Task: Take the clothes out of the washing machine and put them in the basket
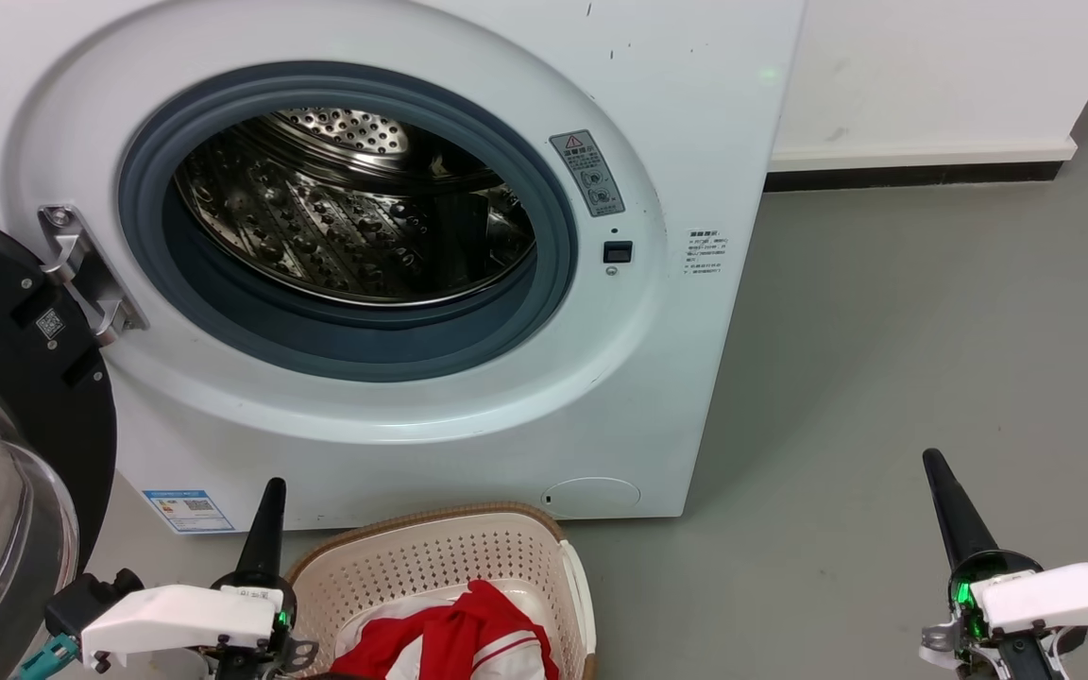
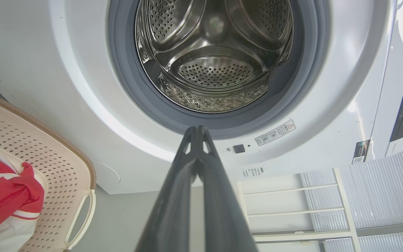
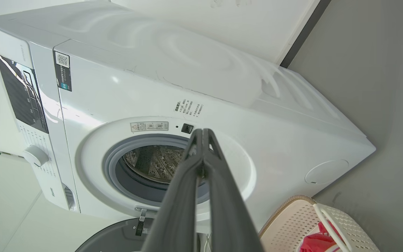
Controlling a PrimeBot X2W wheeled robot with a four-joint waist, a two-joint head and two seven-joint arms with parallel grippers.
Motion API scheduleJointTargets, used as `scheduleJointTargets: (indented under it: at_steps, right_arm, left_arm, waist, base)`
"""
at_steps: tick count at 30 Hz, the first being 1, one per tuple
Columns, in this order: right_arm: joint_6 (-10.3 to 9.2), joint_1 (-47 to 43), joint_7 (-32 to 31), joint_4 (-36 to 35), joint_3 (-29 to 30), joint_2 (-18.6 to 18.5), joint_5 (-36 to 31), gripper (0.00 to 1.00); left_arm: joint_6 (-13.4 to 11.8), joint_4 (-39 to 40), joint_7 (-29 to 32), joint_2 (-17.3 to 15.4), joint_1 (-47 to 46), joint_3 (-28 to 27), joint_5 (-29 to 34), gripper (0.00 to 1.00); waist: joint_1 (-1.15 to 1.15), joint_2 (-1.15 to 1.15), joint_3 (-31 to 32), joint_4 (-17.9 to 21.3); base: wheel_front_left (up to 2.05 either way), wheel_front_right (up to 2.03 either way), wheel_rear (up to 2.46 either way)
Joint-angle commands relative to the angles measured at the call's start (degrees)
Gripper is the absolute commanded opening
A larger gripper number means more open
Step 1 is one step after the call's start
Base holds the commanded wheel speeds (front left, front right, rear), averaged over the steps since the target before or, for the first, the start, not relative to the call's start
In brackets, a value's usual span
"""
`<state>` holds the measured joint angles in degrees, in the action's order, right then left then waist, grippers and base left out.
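Head view: the washing machine fills the upper left of the frame, its door swung open at the left edge. At bottom centre the basket holds the clothes. The left gripper at lower left and the right gripper at lower right have their jaws pressed together, pinching nothing.

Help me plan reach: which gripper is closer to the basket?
The left gripper, just beside the basket; the right gripper stands far off over bare floor.
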<state>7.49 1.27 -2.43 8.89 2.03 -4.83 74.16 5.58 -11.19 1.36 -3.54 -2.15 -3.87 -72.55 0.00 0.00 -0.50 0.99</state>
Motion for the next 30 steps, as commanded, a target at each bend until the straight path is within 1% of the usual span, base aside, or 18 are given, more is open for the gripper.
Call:
scheduleJointTargets:
  at_steps: [1, 30]
  right_arm:
    - [0.01, 1.45, -0.24, 0.18, 0.26, -0.25, 1.89, 0.00]
    - [0.00, 4.24, -1.65, 3.87, 1.65, 0.12, 15.50, 0.00]
  left_arm:
    - [0.45, 0.06, 0.47, -0.11, -1.25, -0.32, -1.68, 0.00]
    - [1.66, -2.18, 3.71, 0.18, -3.57, -1.71, -15.45, 0.00]
  waist:
    - [0.00, 0.00, 0.02, -0.05]
    - [0.00, 0.00, 0.23, -0.70]
  base:
    - [0.00, 0.00, 0.00]
    - [0.00, 0.00, 0.00]
